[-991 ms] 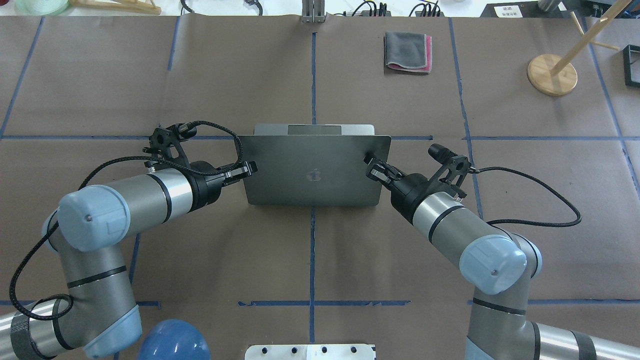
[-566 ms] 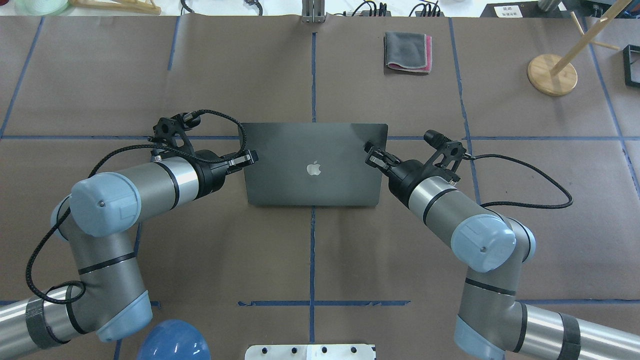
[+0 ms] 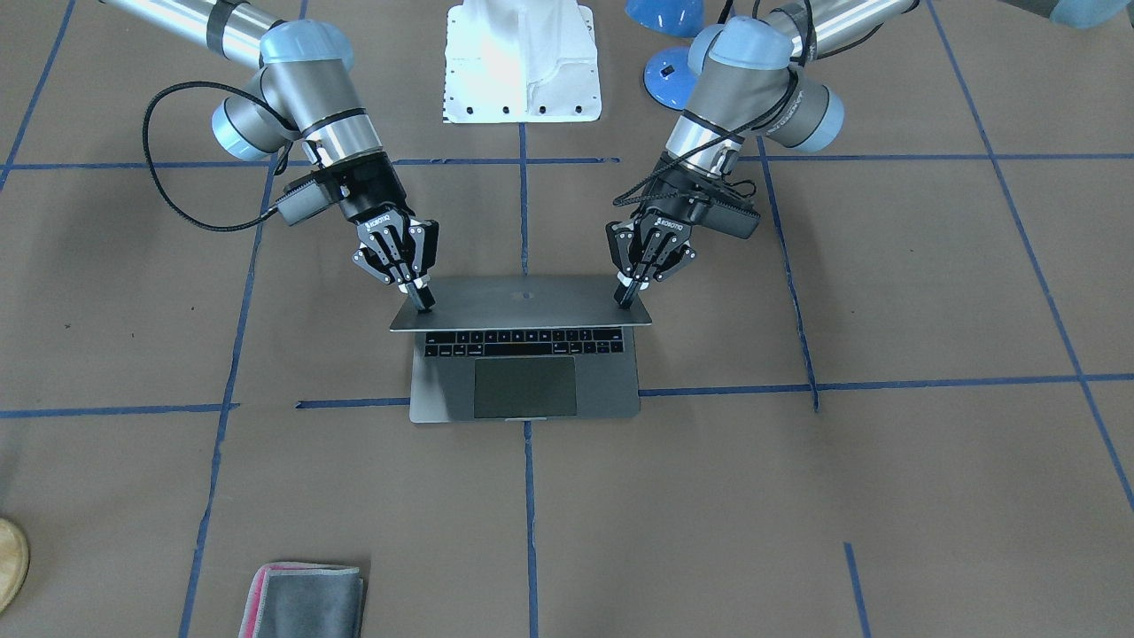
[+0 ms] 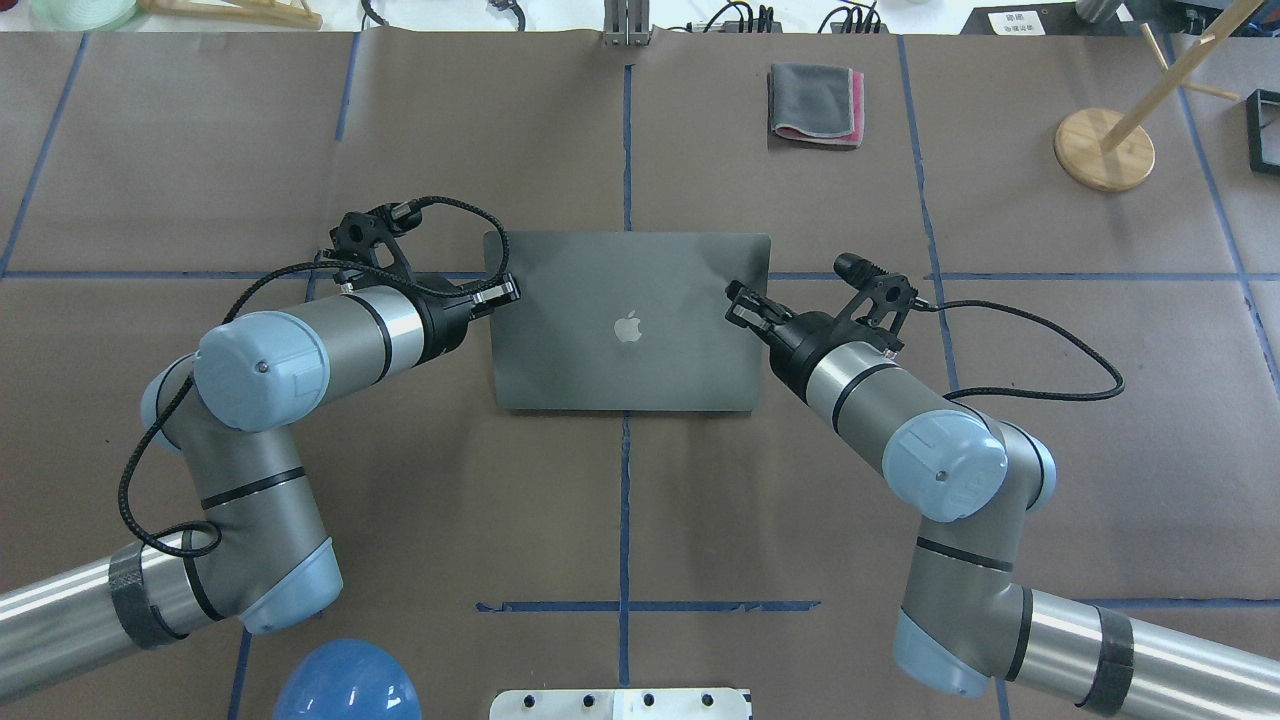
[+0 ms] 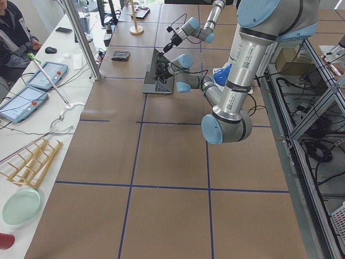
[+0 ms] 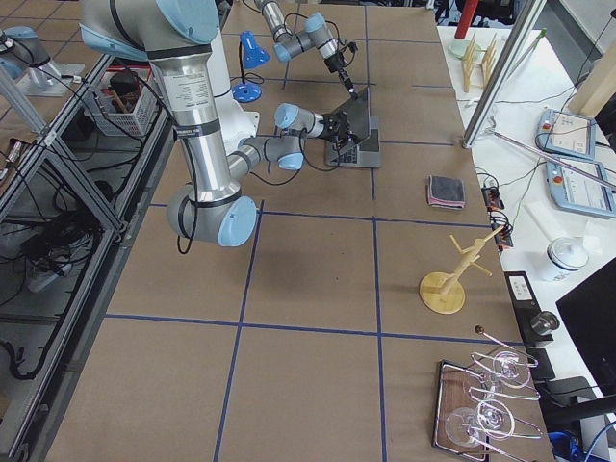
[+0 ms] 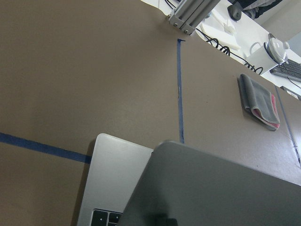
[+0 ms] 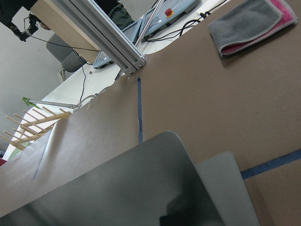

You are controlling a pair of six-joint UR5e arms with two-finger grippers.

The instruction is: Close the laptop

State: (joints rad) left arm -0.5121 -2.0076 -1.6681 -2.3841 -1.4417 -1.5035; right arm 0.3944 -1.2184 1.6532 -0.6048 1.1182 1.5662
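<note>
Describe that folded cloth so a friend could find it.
On the brown table with blue tape lines, find the laptop in the middle. Farther from the robot, toward its right, lies the cloth: folded flat, grey with a pink edge, unlike the wooden stand nearby.

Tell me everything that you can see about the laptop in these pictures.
The laptop is thin, grey and looks like metal, with an apple logo on its lid. It sits near the middle of the brown table, half closed: the lid leans low over the black keys, and the grey trackpad shows. The left gripper and the right gripper, jaws shut, press their tips on the lid's two free corners.
</note>
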